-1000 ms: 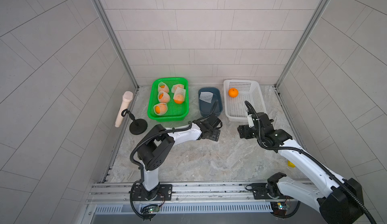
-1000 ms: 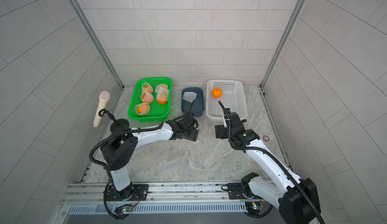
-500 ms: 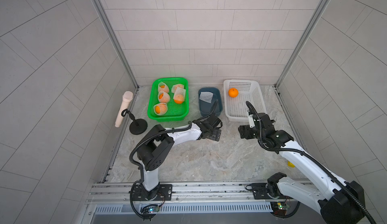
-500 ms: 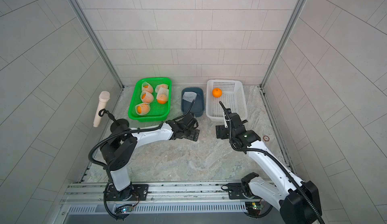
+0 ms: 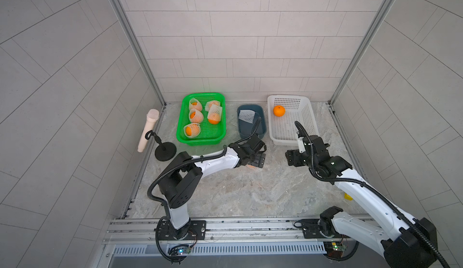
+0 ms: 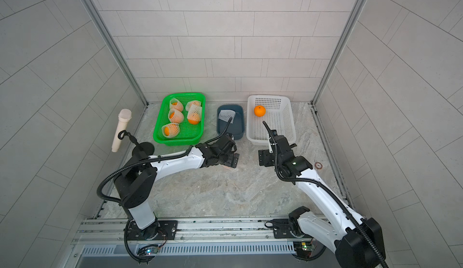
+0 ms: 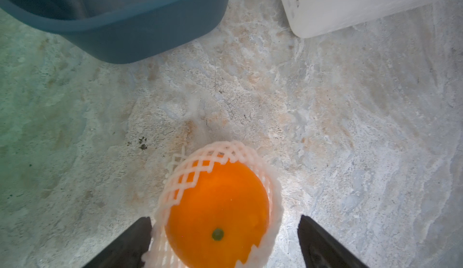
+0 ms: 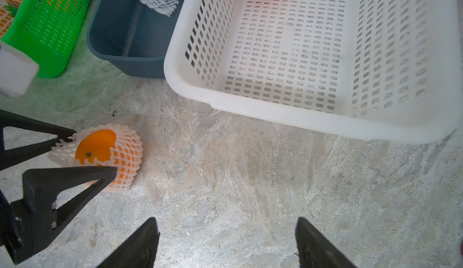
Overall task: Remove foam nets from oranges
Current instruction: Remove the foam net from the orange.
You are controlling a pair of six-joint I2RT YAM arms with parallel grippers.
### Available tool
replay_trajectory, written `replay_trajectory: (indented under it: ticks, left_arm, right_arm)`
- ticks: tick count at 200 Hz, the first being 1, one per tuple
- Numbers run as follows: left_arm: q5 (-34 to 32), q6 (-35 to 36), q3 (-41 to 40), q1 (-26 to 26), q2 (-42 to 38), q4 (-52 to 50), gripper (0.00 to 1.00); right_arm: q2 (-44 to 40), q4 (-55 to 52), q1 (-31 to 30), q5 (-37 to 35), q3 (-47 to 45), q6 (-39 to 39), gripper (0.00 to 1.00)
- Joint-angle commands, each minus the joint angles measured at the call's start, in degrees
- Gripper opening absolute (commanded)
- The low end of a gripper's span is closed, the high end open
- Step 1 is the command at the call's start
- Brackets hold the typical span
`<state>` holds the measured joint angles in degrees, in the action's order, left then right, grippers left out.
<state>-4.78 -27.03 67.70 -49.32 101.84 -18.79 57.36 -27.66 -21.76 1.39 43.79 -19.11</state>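
Foam net (image 8: pixel 126 151) sheathes an orange (image 8: pixel 96 144) on the table (image 8: pixel 225 166), between the spread jaws of the left end effector (image 7: pixel 225 218); the right end effector (image 8: pixel 226 219) stands spread, empty.

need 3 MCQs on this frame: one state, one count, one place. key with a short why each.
1. The left gripper at the netted orange on the table is:
A) shut, lifting it
B) open, fingers either side of it
C) shut and empty

2. How many fruits lie in the white basket?
A) one
B) two
C) three

3. The empty foam net lies:
A) in the white basket
B) in the blue bin
C) on the table

Key:
1 B, the right wrist view shows its fingers spread around the fruit.
2 A, a single bare orange near the back.
3 B, both top views show it there.
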Motion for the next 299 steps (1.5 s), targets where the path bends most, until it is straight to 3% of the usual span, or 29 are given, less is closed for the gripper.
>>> replay_trajectory:
  ticks: [1,49,112,155,299]
  left_arm:
    - [-2.33,-0.29,1.16,-0.49,-1.95,-2.78,0.96]
    - [-2.28,0.23,0.93,-0.69,-1.84,-3.01,0.91]
    - [-1.82,0.48,1.04,-1.00,-1.52,-3.00,0.75]
    - [-1.90,0.69,1.05,-1.03,-1.56,-3.18,0.58]
    - [-1.98,1.19,1.24,-1.17,-2.88,-3.69,0.29]
  right_arm:
    - [-1.35,-1.39,-0.21,-0.86,-0.12,-0.49,0.87]
    - [-1.56,-1.43,-0.21,-0.78,-0.34,-0.63,0.87]
    - [-1.81,-1.45,-0.21,-0.88,-0.39,-0.58,0.87]
    - [-1.81,-1.43,-0.21,-0.95,-0.39,-0.61,0.87]
    - [-1.10,-0.90,-0.21,-0.77,-0.08,-0.64,0.87]
